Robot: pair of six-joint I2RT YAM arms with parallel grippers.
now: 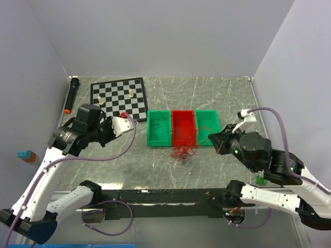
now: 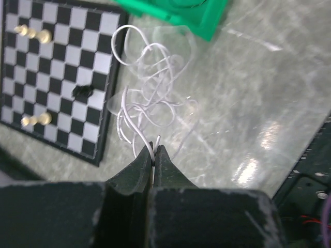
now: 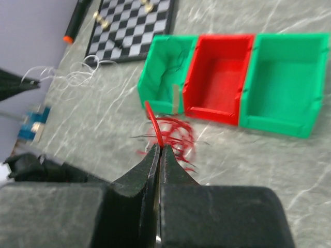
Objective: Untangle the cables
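Both jaws closed tight: left gripper [image 2: 154, 154] pinches a white wire [image 2: 150, 101], right gripper [image 3: 159, 149] a red strand [image 3: 153, 124], tangle [image 1: 182, 151] at red bin's [image 1: 183, 121] six o'clock.

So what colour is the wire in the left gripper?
White wire, best in the left wrist view.

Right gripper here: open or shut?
Shut. The right gripper pinches a red wire between its closed tips. In the right wrist view, the strand arcs up out of them.
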